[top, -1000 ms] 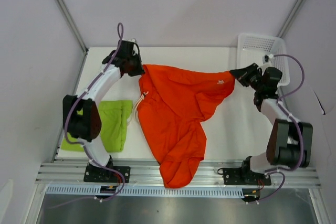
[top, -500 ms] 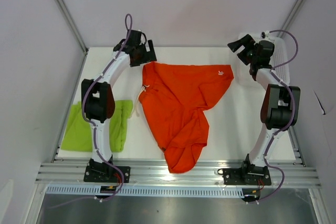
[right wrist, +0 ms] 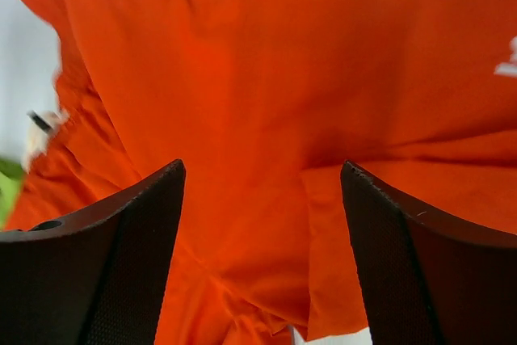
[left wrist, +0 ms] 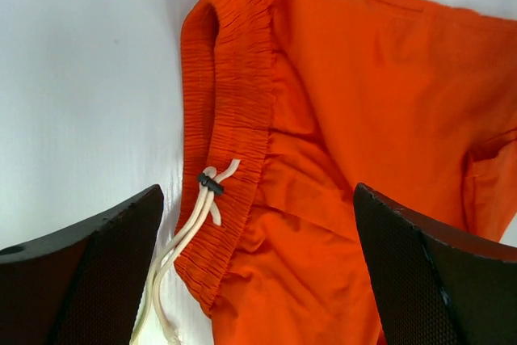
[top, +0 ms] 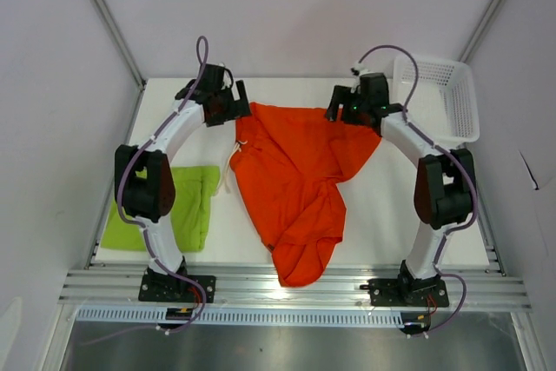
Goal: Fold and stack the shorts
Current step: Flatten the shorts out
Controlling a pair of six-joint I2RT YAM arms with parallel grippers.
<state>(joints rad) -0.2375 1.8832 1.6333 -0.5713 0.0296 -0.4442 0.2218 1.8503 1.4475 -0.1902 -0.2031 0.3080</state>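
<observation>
White table (top: 378, 210): orange-red shorts (top: 295, 171) crumpled, L fingers (left wrist: 81, 268) & R fingers (right wrist: 101, 256) wide apart, empty.

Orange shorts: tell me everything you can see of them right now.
The orange shorts are soft, thin-looking fabric, lying unfolded and wrinkled on the white table. Their elastic waistband, with white drawstrings, lies on the left side; a small white logo shows near the right gripper. The near end is bunched and laps over the table's near edge. That gripper and the left gripper hover over the far corners, jaws open, holding nothing.
</observation>
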